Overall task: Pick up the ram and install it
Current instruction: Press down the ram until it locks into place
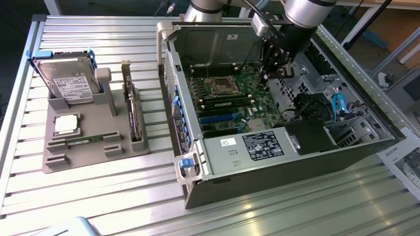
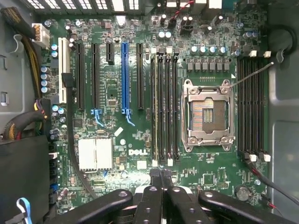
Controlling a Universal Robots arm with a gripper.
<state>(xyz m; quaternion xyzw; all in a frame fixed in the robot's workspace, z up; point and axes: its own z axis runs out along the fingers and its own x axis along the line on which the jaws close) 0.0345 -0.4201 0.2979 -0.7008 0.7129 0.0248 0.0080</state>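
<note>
We see a metal table [image 1: 98, 196] made of long, pale grey ribbed slats. Bright light reflects on the slats in the lower part of the exterior view. Beyond the table, at the exterior view's right, there is a brown floor [image 1: 402, 24] (perhaps a board, we cannot tell) and thin black stand legs [image 1: 366, 22]. A printed sheet [image 1: 408, 164] lies at the table's edge.

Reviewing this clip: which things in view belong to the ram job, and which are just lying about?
Job in hand:
- ram stick, lying in the grey holder
- gripper, shut, above the memory slots

Lying about:
- hard drive
- processor chip
- expansion card
</note>
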